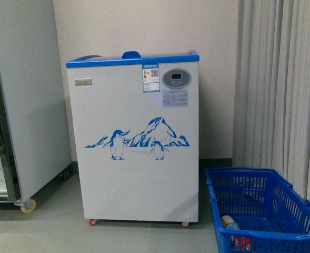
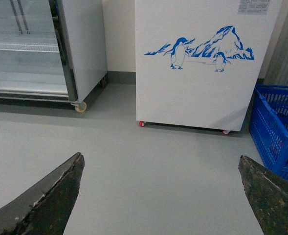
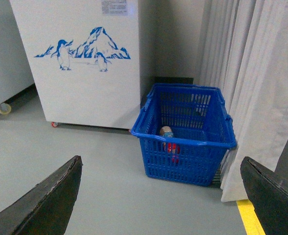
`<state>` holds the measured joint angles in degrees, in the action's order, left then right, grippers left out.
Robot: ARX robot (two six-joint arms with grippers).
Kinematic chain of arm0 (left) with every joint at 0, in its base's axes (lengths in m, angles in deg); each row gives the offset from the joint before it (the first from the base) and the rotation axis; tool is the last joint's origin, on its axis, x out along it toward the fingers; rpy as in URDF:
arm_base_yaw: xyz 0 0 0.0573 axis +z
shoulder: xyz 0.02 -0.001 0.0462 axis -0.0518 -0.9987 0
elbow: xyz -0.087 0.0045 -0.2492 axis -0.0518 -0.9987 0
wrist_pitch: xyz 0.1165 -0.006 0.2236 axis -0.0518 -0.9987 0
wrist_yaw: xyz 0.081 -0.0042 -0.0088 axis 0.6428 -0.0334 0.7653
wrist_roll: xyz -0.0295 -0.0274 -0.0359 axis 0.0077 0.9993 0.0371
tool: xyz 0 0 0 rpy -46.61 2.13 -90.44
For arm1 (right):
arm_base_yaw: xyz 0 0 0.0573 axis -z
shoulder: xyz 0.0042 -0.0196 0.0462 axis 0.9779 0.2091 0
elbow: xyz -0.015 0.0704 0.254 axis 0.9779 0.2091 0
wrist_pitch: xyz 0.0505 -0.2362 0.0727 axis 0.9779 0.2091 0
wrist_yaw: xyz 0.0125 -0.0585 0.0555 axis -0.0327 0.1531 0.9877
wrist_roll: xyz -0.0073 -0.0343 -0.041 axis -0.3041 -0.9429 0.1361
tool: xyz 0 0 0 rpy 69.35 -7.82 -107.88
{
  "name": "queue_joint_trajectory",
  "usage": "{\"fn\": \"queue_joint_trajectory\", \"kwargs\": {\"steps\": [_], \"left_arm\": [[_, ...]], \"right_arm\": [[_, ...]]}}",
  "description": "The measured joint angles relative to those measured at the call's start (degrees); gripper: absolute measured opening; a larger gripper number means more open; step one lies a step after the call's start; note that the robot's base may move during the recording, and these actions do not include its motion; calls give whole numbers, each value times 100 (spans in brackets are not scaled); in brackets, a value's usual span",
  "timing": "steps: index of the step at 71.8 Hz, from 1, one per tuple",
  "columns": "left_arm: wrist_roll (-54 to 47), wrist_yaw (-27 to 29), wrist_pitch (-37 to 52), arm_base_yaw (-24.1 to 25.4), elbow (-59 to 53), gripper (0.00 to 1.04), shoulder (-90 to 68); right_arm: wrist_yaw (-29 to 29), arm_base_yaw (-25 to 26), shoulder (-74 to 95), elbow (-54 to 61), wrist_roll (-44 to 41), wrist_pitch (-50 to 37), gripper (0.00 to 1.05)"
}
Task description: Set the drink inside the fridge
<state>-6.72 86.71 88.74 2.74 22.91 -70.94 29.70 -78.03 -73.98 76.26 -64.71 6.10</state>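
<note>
A plain off-white wall point(image 1: 218, 105) has a dark skirting point(image 2: 120, 77) along its foot. The floor point(image 1: 49, 232) is smooth grey, with a yellow line point(image 3: 251, 218) near the pale pleated curtain point(image 1: 281, 89) on the right. A tall grey cabinet point(image 1: 33, 105) on casters stands at the left. The light is even.

left hand point(image 2: 159, 160): fingers spread wide, tilted forward and down | right hand point(image 3: 161, 161): fingers spread wide, same tilt
</note>
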Motion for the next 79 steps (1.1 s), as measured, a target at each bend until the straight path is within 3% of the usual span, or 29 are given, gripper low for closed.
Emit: {"fn": "queue_joint_trajectory", "kwargs": {"steps": [79], "left_arm": [[0, 0, 0, 0, 0, 97, 0]], "right_arm": [[0, 0, 0, 0, 0, 0, 97]]}}
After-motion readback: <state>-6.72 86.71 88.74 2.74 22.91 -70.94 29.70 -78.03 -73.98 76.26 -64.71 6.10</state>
